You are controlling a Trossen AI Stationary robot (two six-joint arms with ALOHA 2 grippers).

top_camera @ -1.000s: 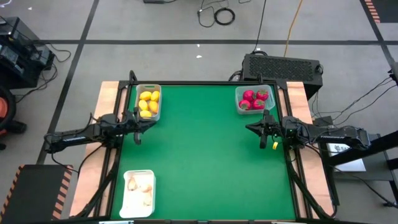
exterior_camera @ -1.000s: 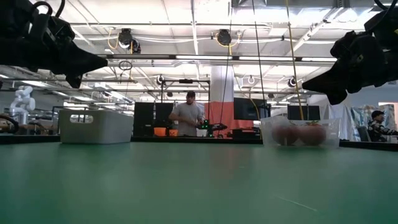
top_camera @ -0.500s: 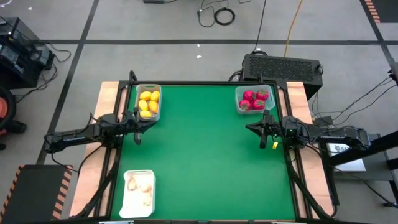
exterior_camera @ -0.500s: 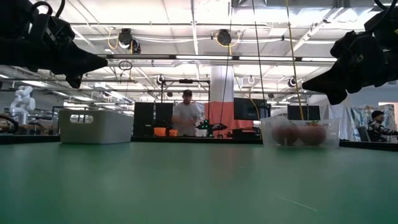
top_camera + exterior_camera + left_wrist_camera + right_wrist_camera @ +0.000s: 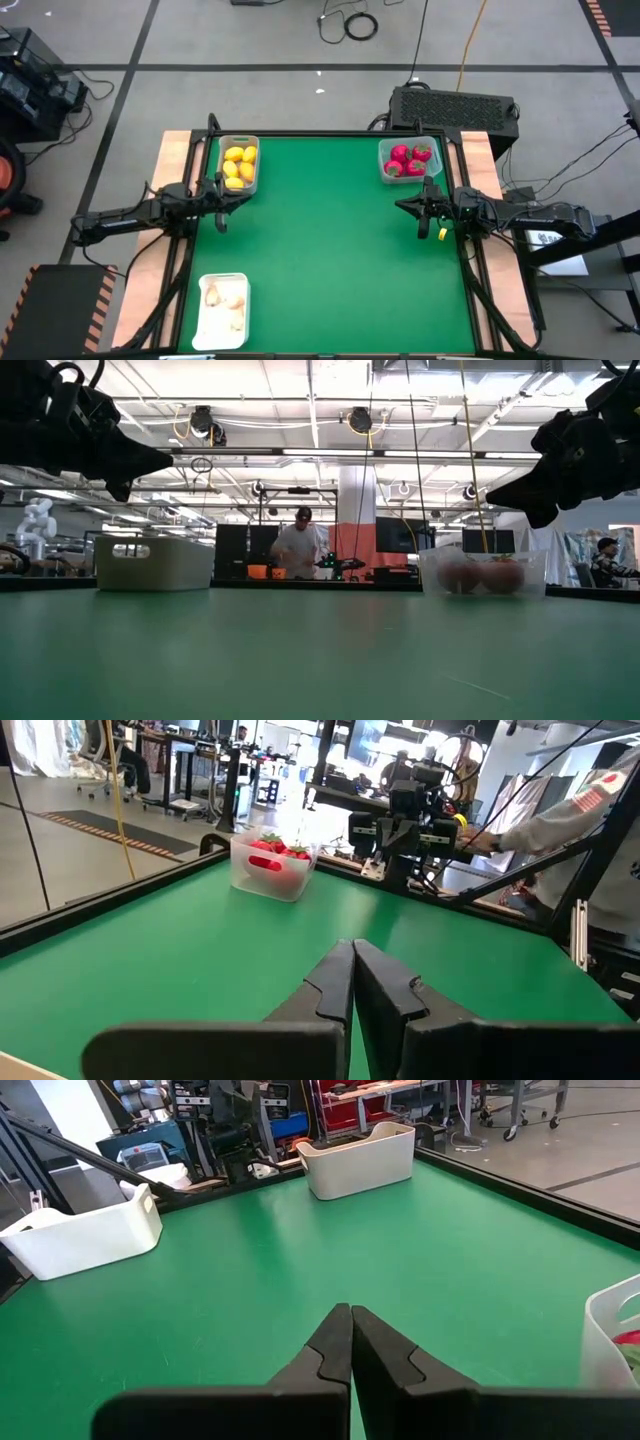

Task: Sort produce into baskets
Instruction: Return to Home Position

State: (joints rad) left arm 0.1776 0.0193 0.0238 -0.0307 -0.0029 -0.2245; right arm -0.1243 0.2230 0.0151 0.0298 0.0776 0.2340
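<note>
The left claw (image 5: pixel 352 958) hangs above the left edge of the green table (image 5: pixel 330 250), clenched on nothing: in its wrist view its two dark fingers (image 5: pixel 330 988) lie pressed flat against each other. Just beside it, on the side toward the table's far edge, stands the grey-white rectangular plastic bin (image 5: pixel 238 138), which holds the yellow-orange oval toy fruits (image 5: pixel 236 155). Well apart from this claw, toward the near left corner, lies the flat white rectangular tray (image 5: pixel 197 322) with the whitish garlic-like bulbs (image 5: pixel 226 297) in it. The right claw (image 5: pixel 350 1320) hangs above the right edge of the table, facing the left claw across the open green surface, and it too is clenched and empty, its fingers (image 5: pixel 332 1345) meeting along their length. Just beside it, toward the far right corner, stands the clear greenish square plastic basket (image 5: pixel 409 140), filled with the red round toy fruits with green tops (image 5: pixel 404 158). In the low view both claws are raised clear of the tabletop, above the level of the two far baskets' rims. Between the two claws no produce lies on the table itself. Beyond the table's far edge, between the two baskets in the low view, a person (image 5: pixel 300 546) stands in the room.
</note>
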